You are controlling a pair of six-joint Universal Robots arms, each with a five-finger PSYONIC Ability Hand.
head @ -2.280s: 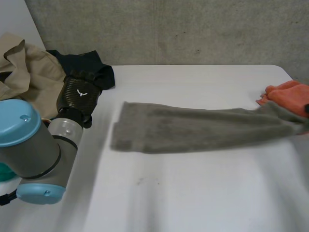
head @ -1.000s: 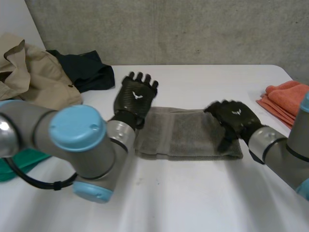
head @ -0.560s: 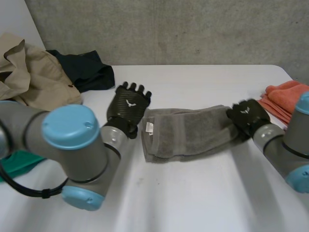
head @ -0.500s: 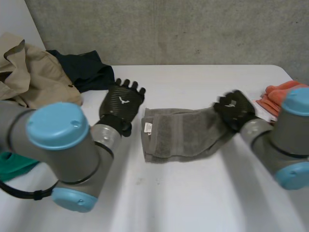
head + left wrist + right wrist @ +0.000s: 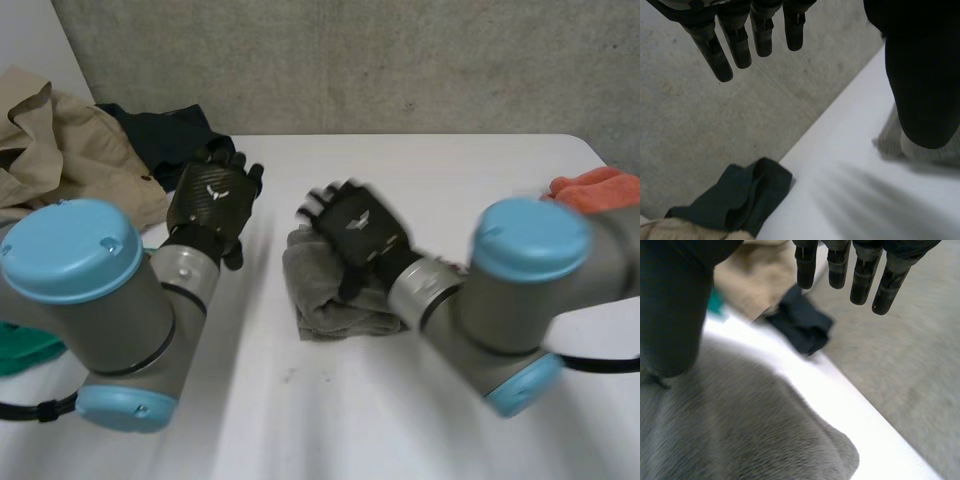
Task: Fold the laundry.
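A white table (image 5: 430, 170) was seen in front of a grey wall (image 5: 400, 60). A grey towel (image 5: 322, 300) was found near the middle of the table, bunched into a small, thick bundle. It looked folded up short, but the edges were not lined up neatly.

The right hand (image 5: 355, 232) was held over the far part of the towel. Its fingers (image 5: 861, 282) were kept straight and spread, and nothing was held in them. It could not be told whether the towel was being pressed.

The left hand (image 5: 212, 198) was held to the left of the towel, apart from it. Its fingers (image 5: 739, 45) were straight too, and nothing was gripped.

More laundry was left to do, it seemed. A tan garment (image 5: 60, 150) and a dark blue garment (image 5: 165, 135) were heaped at the far left. A green cloth (image 5: 25, 345) was seen at the near left. An orange cloth (image 5: 600, 188) was lying at the right edge. So the towel was thought nearly done, and the heaps were not yet started.
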